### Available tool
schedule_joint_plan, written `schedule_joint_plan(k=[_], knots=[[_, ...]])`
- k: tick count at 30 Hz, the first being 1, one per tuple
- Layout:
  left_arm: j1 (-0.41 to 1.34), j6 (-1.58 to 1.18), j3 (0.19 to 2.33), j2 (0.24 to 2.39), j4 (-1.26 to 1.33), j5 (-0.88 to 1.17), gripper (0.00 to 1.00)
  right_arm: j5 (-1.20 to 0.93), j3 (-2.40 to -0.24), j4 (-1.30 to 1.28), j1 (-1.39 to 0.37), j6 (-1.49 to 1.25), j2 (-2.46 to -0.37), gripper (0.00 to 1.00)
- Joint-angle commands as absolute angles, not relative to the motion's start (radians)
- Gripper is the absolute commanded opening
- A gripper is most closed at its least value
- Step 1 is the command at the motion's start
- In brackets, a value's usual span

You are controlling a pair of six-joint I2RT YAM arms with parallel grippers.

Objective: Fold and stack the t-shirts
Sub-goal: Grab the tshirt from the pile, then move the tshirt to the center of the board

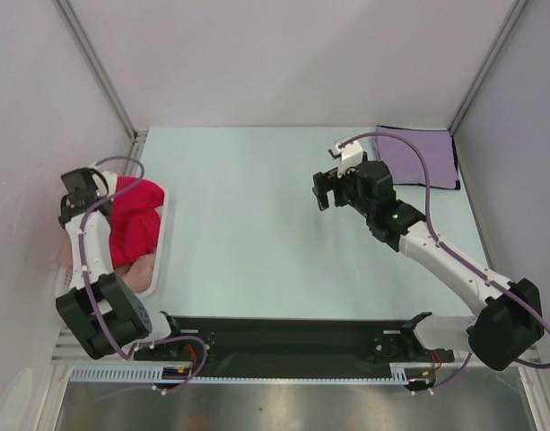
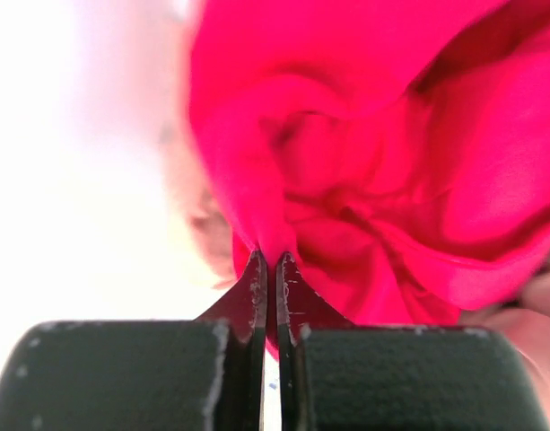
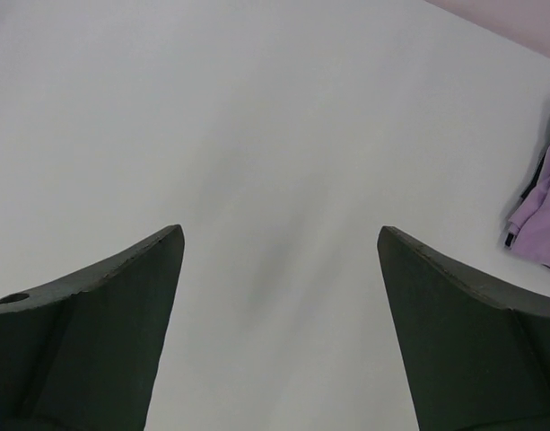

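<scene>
left tool [image 2: 267,260] pinching red t-shirt [image 2: 364,180] in basket [image 1: 161,251]; right tool [image 3: 279,231] spread wide over surface [image 1: 248,224]; lavender t-shirt [image 1: 418,157] folded, far-right corner

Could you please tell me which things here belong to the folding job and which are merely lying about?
Belonging to the job: red t-shirt, pinched by the shut left claw; folded lavender t-shirt; open right claw.

Just lying about: white basket holding the red t-shirt; table.
</scene>
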State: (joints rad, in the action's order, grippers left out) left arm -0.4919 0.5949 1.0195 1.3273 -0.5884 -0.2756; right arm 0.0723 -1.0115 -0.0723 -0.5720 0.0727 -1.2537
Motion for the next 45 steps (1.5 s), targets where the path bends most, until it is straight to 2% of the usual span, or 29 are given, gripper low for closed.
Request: schedule_joint_plan(k=[1,2,3,5,9,12,16,19,22,29,32,35,36,39,40,42,43,44,45], knots=[[-0.457,0.549,1.259,1.220,-0.658,-0.114,0.00,0.089,-1.081,-0.054,-0.581,0.069,-1.253,0.95],[-0.434,0.531,1.323,1.213,-0.696,-0.009,0.00,0.080,-1.086,-0.057,-0.584,0.063,-1.253,0.95],[-0.369,0.516,1.450,1.206,-0.763,0.052,0.00,0.075,-1.097,-0.055,-0.583,0.052,-1.252,0.95],[-0.271,0.483,1.572,1.193,-0.823,0.138,0.00,0.061,-1.104,-0.055,-0.588,0.023,-1.241,0.95],[0.106,0.433,1.860,1.198,-0.883,0.289,0.00,0.054,-1.109,-0.052,-0.592,-0.015,-1.210,0.96],[0.323,0.414,1.987,1.223,-0.929,0.385,0.00,0.086,-1.111,-0.078,-0.589,-0.038,-1.180,0.97],[0.433,0.362,2.085,1.247,-0.977,0.542,0.00,0.138,-1.118,-0.133,-0.555,-0.090,-1.135,0.98],[0.433,0.351,2.080,1.243,-0.971,0.583,0.00,0.138,-1.105,-0.164,-0.488,-0.144,-1.097,0.98],[0.433,0.360,1.962,1.238,-0.922,0.465,0.00,0.111,-1.089,-0.187,-0.410,-0.181,-1.069,0.98],[0.408,0.406,1.489,1.325,-0.671,0.301,0.00,0.103,-1.061,-0.259,-0.385,-0.144,-1.101,0.98],[0.362,0.391,1.460,1.451,-0.586,0.290,0.00,0.104,-1.075,-0.317,-0.388,-0.143,-1.167,0.94],[0.305,0.365,1.521,1.637,-0.566,0.259,0.01,0.129,-1.098,-0.362,-0.420,-0.141,-1.236,0.89],[0.278,0.359,1.572,1.681,-0.566,0.246,0.04,0.138,-1.112,-0.373,-0.439,-0.141,-1.253,0.86],[0.209,0.331,1.669,1.805,-0.574,0.229,0.47,0.140,-1.120,-0.385,-0.531,-0.120,-1.293,0.80],[0.187,0.307,1.684,1.822,-0.571,0.230,0.65,0.108,-1.108,-0.382,-0.558,-0.108,-1.298,0.79],[0.116,0.276,1.694,1.815,-0.558,0.244,0.76,0.060,-1.080,-0.359,-0.678,-0.043,-1.295,0.78],[0.089,0.252,1.686,1.800,-0.557,0.285,0.85,0.026,-1.036,-0.347,-0.736,-0.017,-1.290,0.78],[0.065,0.250,1.672,1.781,-0.561,0.307,0.87,0.020,-1.008,-0.312,-0.796,-0.003,-1.287,0.79],[0.022,0.252,1.622,1.725,-0.563,0.325,0.88,0.020,-0.985,-0.293,-0.928,0.036,-1.293,0.82]])
